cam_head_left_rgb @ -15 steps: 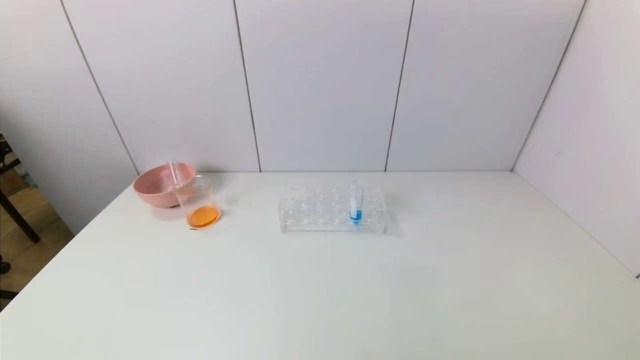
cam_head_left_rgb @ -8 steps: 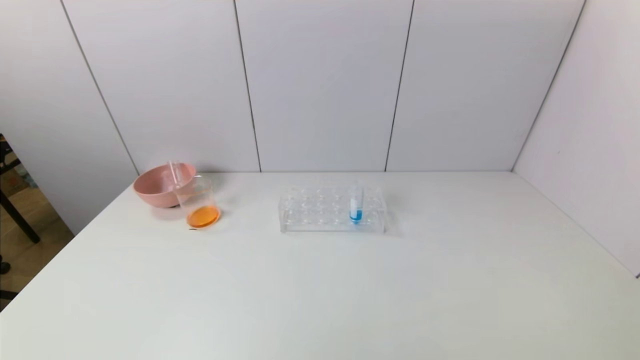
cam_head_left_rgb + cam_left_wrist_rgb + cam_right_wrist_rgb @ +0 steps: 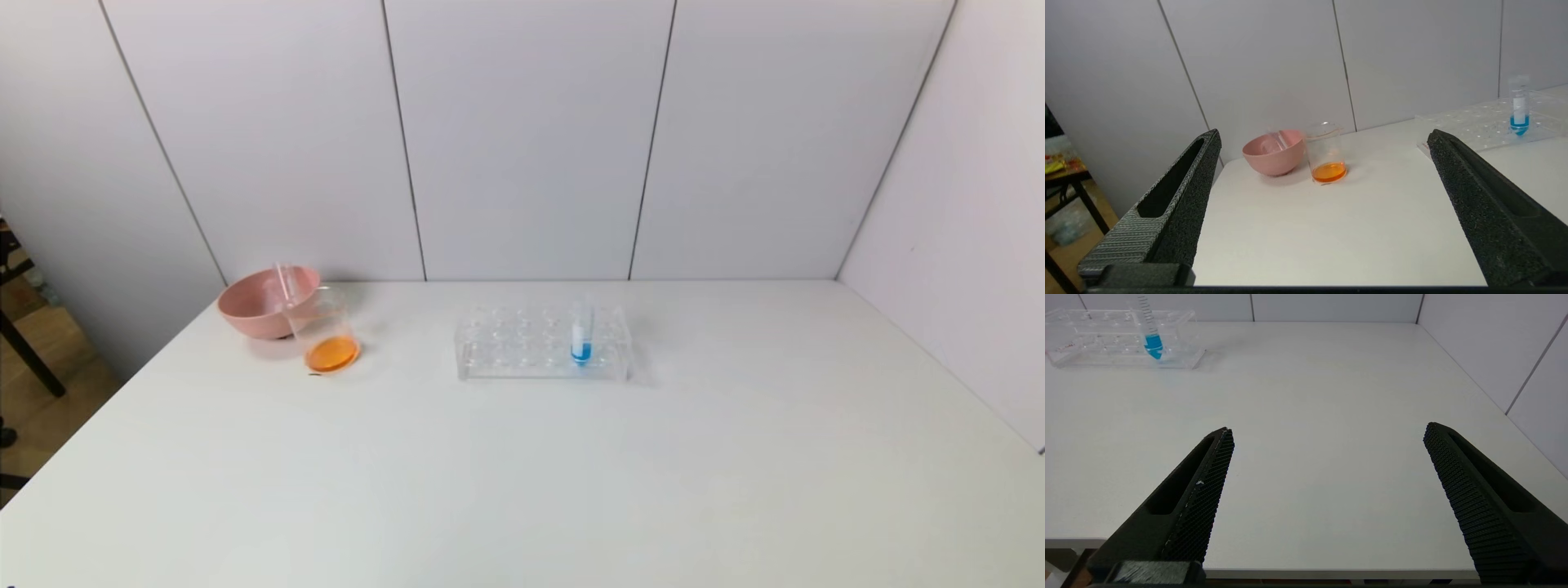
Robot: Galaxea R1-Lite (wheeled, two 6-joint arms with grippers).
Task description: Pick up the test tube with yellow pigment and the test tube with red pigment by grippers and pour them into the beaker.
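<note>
Nearest us, off the desk's (image 3: 522, 490) near edge, our left gripper (image 3: 1323, 163) and right gripper (image 3: 1327, 457) hang with fingers spread wide, empty. Farther left, the beaker (image 3: 325, 335) holds orange liquid beside the pink bowl (image 3: 260, 306); nothing has shifted lately, so pouring looks finished.

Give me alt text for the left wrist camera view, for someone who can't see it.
The open left end effector frames a white table near its front edge, holding nothing. Farther back, a clear beaker with a shallow layer of orange liquid stands beside a pink bowl. Off to one side, a clear rack holds one tube of blue liquid.
</note>
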